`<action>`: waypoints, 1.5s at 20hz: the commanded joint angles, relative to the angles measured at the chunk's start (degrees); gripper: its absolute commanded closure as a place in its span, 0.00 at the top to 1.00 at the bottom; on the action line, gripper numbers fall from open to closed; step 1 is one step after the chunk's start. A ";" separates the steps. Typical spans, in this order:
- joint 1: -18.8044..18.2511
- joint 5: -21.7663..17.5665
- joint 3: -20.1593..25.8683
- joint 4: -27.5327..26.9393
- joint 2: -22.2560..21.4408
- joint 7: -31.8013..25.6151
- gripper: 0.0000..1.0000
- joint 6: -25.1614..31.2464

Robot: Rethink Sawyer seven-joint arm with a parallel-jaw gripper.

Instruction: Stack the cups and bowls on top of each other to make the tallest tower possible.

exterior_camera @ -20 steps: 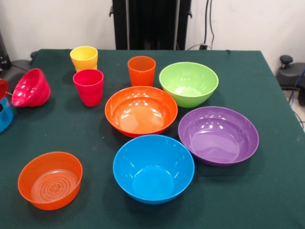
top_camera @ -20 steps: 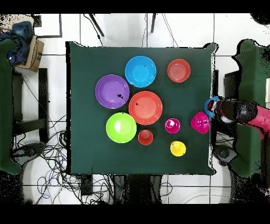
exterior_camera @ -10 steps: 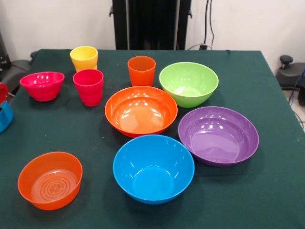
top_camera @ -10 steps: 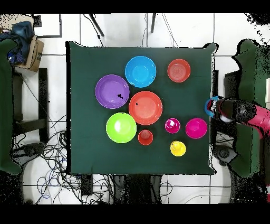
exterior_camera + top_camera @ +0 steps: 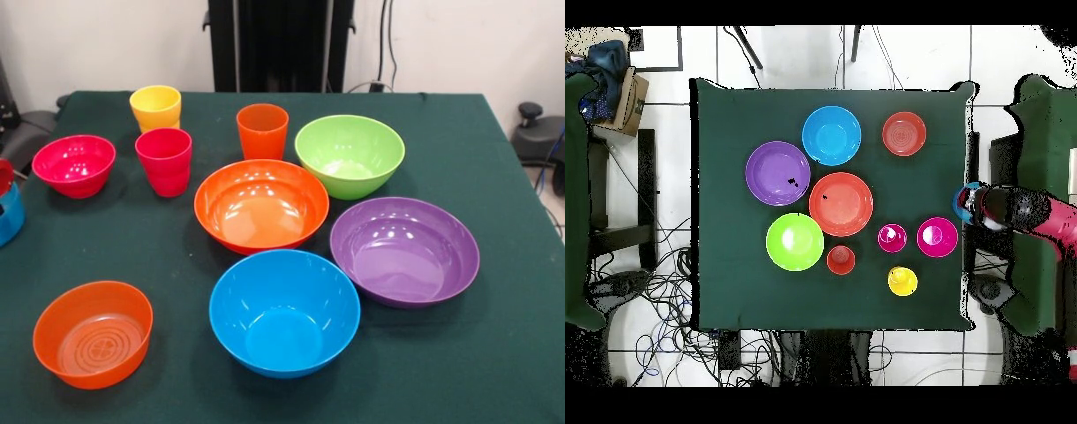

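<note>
Claw: seen in the overhead view at the right table edge, by the blue bowl, down at table height, but how far it is open cannot be told.
Tower: none yet; every piece stands apart and upright on the tabletop, a dark green cloth.
Large bowls: orange in the middle, lime behind it to the right, purple at right, blue nearest the front camera; orange and lime look close to touching.
Small bowls: magenta by the left edge, clear orange at the front left corner with moulded rings in its floor.
Cups: yellow, red-pink and orange cup in the back row, narrow, ridged and tapered.
Edge: a blue bowl at the robot's claw just off the tabletop's side, probably the translucent one, though only a sliver shows.
Handling: glossy thin plastic, likely light, stiff and slippery; smooth round walls give little purchase, so a pinch over the rim, one finger inside and one outside, seems the best hold.
Stacking: a large bowl as base looks soundest; the cups, being narrow and likely to tip, belong last.
</note>
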 commanded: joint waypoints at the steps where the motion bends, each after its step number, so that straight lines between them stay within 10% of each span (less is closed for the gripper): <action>1: 4.00 -4.10 -2.41 -2.43 0.97 -16.47 1.00 0.14; 30: 16.01 12.75 -1.87 -12.09 -4.03 0.66 1.00 10.45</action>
